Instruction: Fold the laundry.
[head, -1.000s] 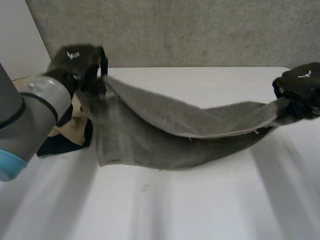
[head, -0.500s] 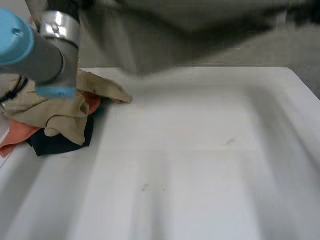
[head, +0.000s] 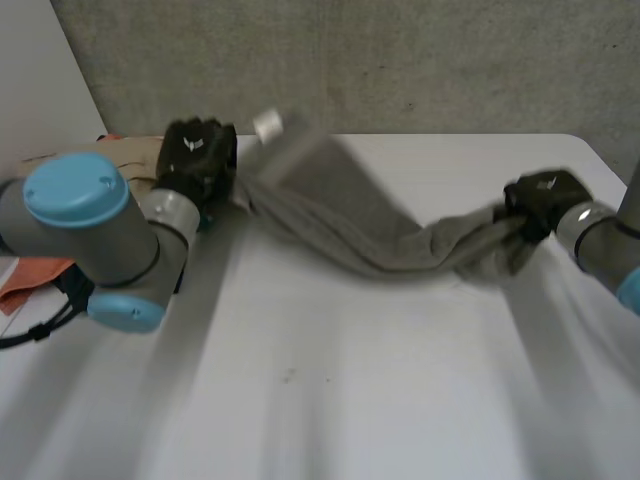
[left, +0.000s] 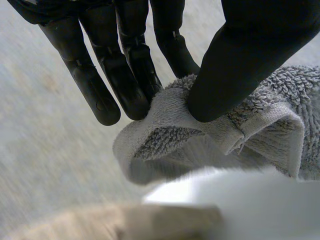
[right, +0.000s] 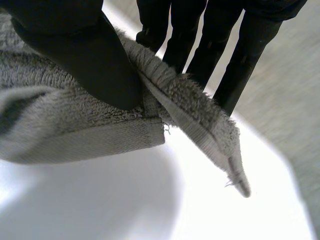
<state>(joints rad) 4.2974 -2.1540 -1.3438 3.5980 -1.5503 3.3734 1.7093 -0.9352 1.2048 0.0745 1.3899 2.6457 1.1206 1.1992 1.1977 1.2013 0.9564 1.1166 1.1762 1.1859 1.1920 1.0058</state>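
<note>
Head view, towel: the grey towel (head: 370, 235) hangs between the left robot hand (head: 197, 160) and the right robot hand (head: 540, 200), and its bunched middle sags onto the white desk (head: 350, 400).
Head view, long axis: it runs side to side across the far half of the desk, with one end at each robot hand and the left end a little farther back.
Head view, risk: the towel is loosely bunched, so laid down like this it would probably land creased. The laundry pile (head: 25, 275) lies close beside the left arm and could snag.
Left wrist view, grip: the thumb (left: 240, 65) pinches a folded towel corner against straight fingers.
Left wrist view, risk: only the hem zone is held, so a sharp pull could probably slip it free.
Right wrist view, grip: the thumb (right: 85, 55) clamps the towel's edge against the fingers, and a corner tip pokes out beyond them.
Right wrist view, risk: the hold looks shallow, and if it slipped the stretched towel would collapse.
</note>
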